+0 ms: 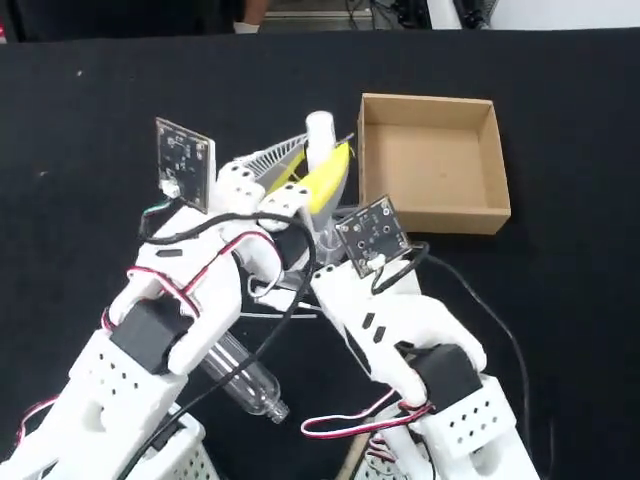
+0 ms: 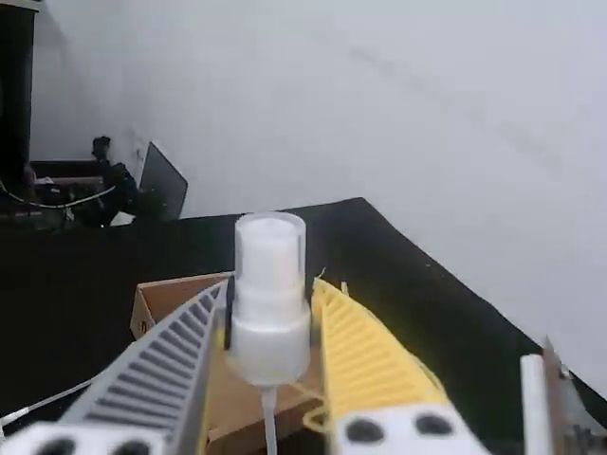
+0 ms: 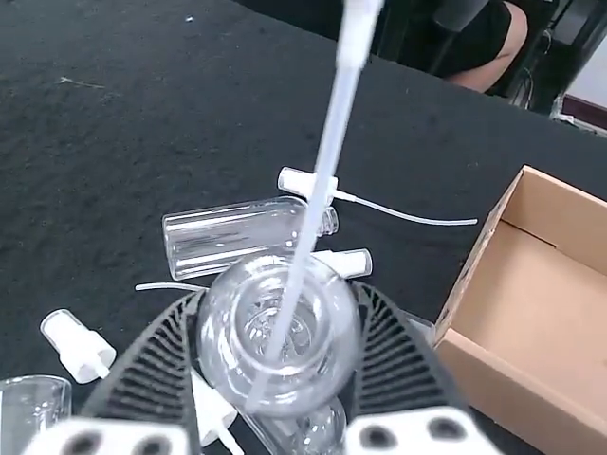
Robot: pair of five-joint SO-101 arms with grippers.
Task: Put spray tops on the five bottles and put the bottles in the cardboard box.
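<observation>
Spray top [image 2: 270,303], clamped in left gripper [image 2: 270,289]; dip tube [image 3: 334,133] threaded into mouth of bottle [image 3: 278,332], gripped upright by right gripper [image 3: 278,301]. Cardboard box [image 1: 435,165] at 2 o'clock, holding 0 bottles. Step: capping, likely 1 of 5. Next: lower straight, seat collar.

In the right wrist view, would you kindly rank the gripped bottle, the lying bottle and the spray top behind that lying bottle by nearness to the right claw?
1. Gripped bottle, held in the right claw.
2. Lying bottle, on its side just beyond.
3. Spray top, behind that bottle, farthest.
</observation>
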